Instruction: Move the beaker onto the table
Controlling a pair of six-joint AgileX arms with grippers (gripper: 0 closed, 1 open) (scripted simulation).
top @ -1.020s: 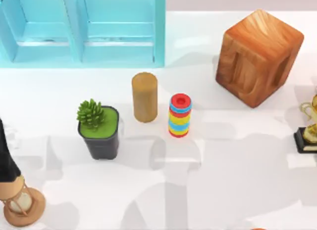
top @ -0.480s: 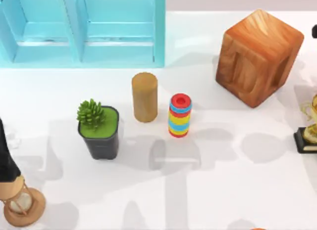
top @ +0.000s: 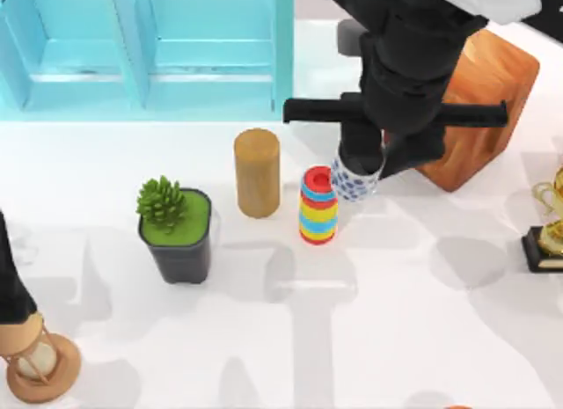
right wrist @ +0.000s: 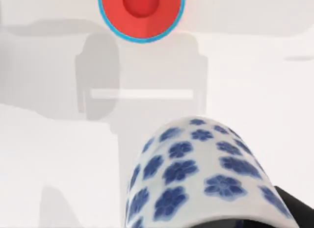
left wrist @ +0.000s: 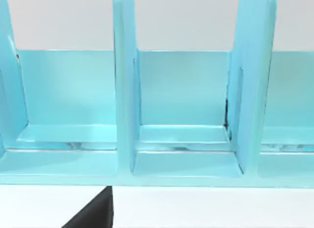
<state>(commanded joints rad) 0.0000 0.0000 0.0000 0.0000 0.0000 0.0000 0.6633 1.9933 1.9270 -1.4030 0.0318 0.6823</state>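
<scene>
Gripping the beaker firmly, the right gripper needed a slow, upright descent clear of the ring stack.

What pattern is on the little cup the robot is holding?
The beaker is white with blue flowers, clearest in the right wrist view.

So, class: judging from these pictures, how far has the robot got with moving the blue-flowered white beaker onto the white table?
Done: the right gripper has hold of the blue-flowered white beaker, beside the red, yellow and blue ring stack. In hand: carrying it above the glossy white table; whether it touches the surface cannot be told. Left: setting it down and releasing. The left arm sits parked at the left edge, facing the light-blue cabinet.
</scene>
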